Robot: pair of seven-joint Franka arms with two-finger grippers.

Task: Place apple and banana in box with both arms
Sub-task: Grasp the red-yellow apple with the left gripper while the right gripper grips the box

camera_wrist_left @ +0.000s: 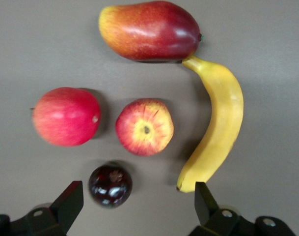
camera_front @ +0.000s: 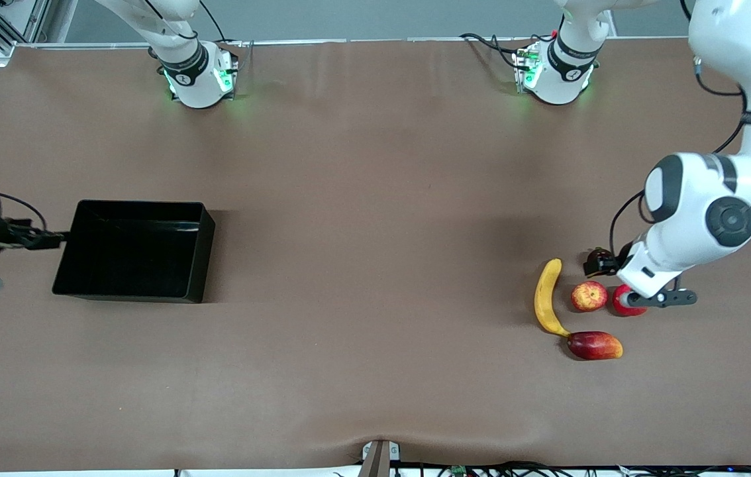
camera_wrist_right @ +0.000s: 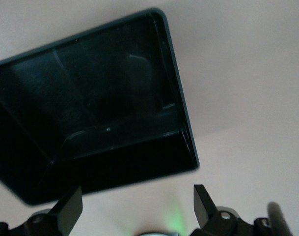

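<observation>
Nothing has gone into the box yet, so the whole job is still ahead.

Starting at the table edge nearest the front camera, toward the left arm's end, the first thing is a long dark red-and-yellow fruit (camera_front: 595, 345). The banana (camera_front: 547, 297) touches it at one tip and curves away from that edge, lying flat on the brown table (camera_front: 375, 199). Just beside the banana sits the apple (camera_front: 589, 296), mottled red and yellow, stem dimple up. A plain red round fruit (camera_front: 627, 299) lies on its other flank, closer to the table's end, and a small dark glossy fruit (camera_wrist_left: 110, 185) sits a little farther from the front camera than the apple.

The left gripper (camera_wrist_left: 138, 206) hangs over this cluster, its fingers spread wide and holding nothing. From the wrist view it looks roughly lined up above the dark fruit and the apple.

Well apart, toward the right arm's end, the black box (camera_front: 198, 255) sits empty. The right gripper (camera_wrist_right: 137, 209) hovers by the box's end, also spread wide and empty.

Both fruits still need picking and carrying across to the box.
</observation>
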